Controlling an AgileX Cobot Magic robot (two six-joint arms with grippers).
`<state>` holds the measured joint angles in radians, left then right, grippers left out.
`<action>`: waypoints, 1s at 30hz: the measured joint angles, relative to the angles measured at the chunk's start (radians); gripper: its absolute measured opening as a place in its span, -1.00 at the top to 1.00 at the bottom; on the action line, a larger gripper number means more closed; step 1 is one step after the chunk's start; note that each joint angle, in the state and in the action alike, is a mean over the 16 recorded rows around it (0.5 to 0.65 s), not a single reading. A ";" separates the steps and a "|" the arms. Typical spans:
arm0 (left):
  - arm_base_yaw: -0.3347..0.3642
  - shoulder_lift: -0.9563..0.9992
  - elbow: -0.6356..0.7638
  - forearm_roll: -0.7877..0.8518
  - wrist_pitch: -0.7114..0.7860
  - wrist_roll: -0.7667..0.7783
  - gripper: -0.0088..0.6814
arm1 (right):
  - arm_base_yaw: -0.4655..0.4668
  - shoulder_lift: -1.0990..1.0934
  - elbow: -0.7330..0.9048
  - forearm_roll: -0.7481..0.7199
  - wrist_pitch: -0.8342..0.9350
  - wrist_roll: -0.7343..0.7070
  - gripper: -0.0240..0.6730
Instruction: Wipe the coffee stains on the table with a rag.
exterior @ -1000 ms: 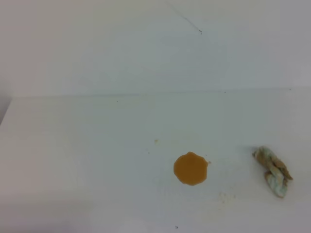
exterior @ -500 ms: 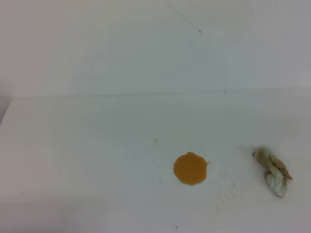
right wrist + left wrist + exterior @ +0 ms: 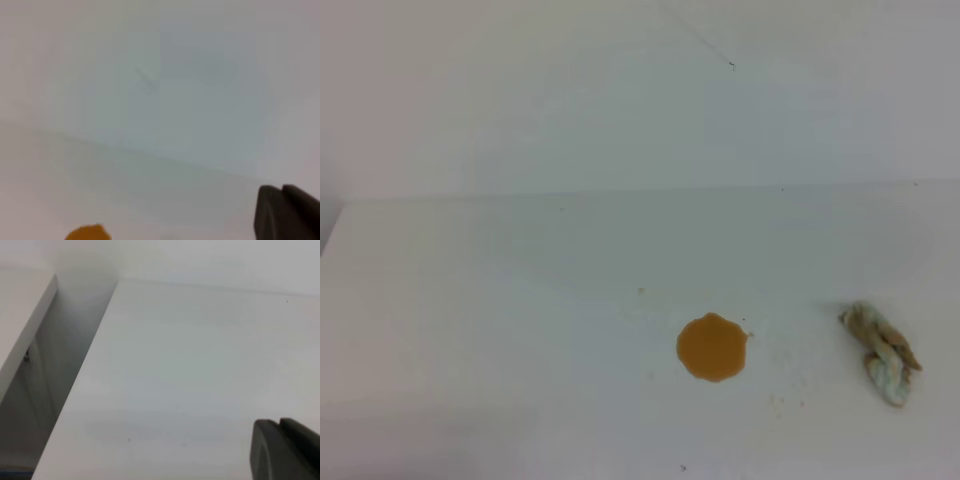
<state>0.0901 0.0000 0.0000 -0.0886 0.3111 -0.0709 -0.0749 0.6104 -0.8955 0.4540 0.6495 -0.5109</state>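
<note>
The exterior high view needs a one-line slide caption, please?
Unwiped orange-brown coffee stain on the white table, crumpled stained rag lying apart to its right.

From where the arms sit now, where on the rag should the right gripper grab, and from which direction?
Take the rag at its bunched middle, coming straight down from above. It lies as a lumpy elongated wad running diagonally on the table, so probably set the jaws across its narrow width. It sits apart from the coffee stains, to their right, with nothing crowding the approach.

Plain white wall [image 3: 620, 100] with a thin dark hairline mark [image 3: 705, 45]
</note>
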 joint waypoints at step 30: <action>0.000 0.000 0.000 0.000 0.000 0.000 0.98 | 0.082 0.533 -0.108 -0.074 0.204 0.032 0.92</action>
<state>0.0901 0.0000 0.0000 -0.0886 0.3111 -0.0709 0.0067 1.1436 -1.0034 0.3804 0.8532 -0.4785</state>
